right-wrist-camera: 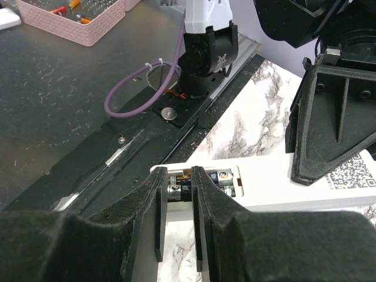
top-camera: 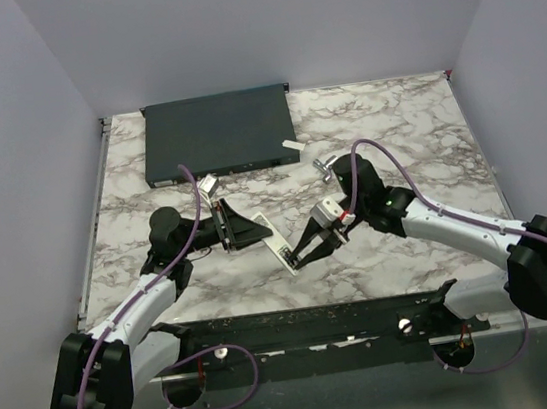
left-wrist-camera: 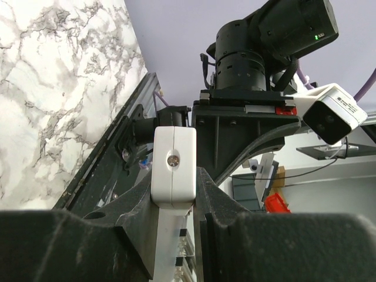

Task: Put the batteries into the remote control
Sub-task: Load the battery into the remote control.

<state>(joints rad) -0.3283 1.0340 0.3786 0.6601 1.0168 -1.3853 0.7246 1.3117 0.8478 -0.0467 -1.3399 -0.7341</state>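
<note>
Top view: left gripper (top-camera: 255,229) clamps the slim white plastic remote control (top-camera: 282,252) mid-table. Left wrist: pushing could twist it. Right wrist: right gripper (right-wrist-camera: 177,176), narrowly parted, hold unclear, over tiny dark cylindrical batteries (right-wrist-camera: 220,176); one could pop out.

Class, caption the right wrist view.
Right end effector straddles slim dark batteries in the open bay of the white plastic remote control.

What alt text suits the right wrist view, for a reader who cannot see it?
The right gripper, fingers narrowly apart, reaches over batteries lying in the open compartment of a white remote control, which the left gripper's fingers hold. Behind are the marble table and a purple cable.
</note>
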